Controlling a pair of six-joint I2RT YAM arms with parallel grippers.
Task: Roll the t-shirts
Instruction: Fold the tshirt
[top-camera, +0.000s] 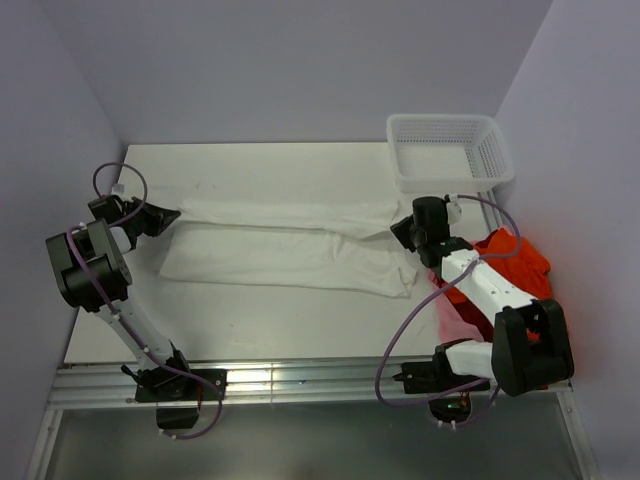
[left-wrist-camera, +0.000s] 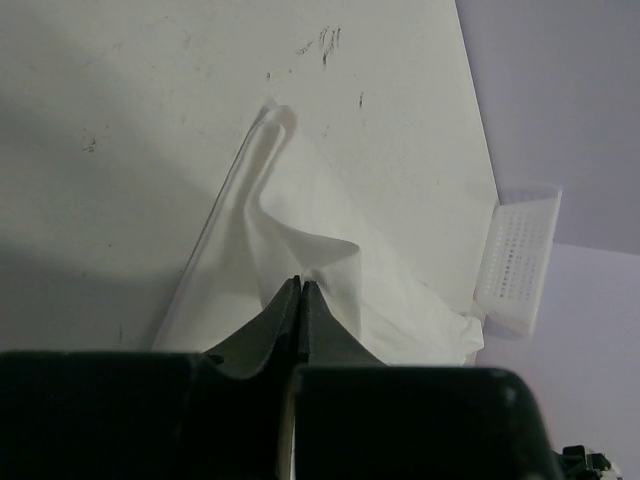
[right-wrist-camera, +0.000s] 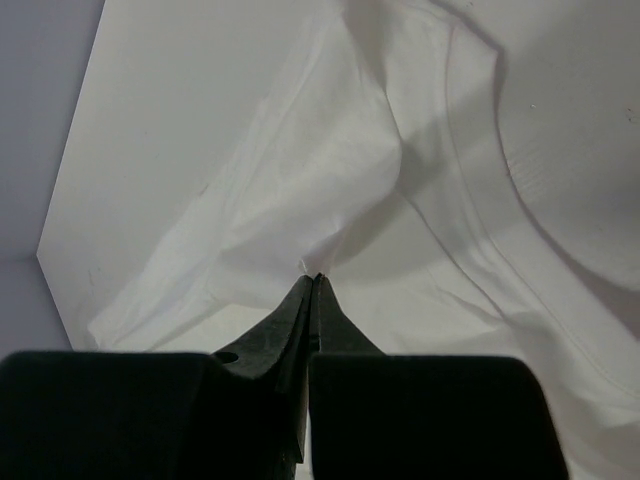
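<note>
A white t-shirt (top-camera: 290, 240) lies stretched across the table as a long, narrow double band running left to right. My left gripper (top-camera: 172, 215) is shut on its left end; in the left wrist view the closed tips (left-wrist-camera: 301, 283) pinch a raised fold of the white cloth (left-wrist-camera: 300, 220). At the right end my right gripper (top-camera: 400, 232) is shut on the cloth, and the right wrist view shows its tips (right-wrist-camera: 314, 278) nipping a small peak of the shirt (right-wrist-camera: 330, 170). A pile of orange-red t-shirts (top-camera: 520, 258) lies at the right edge, partly under the right arm.
A white mesh basket (top-camera: 450, 150) stands at the back right corner of the table (top-camera: 250, 165) and shows in the left wrist view as the basket (left-wrist-camera: 517, 260). Lilac walls close in on three sides. An aluminium rail runs along the near edge.
</note>
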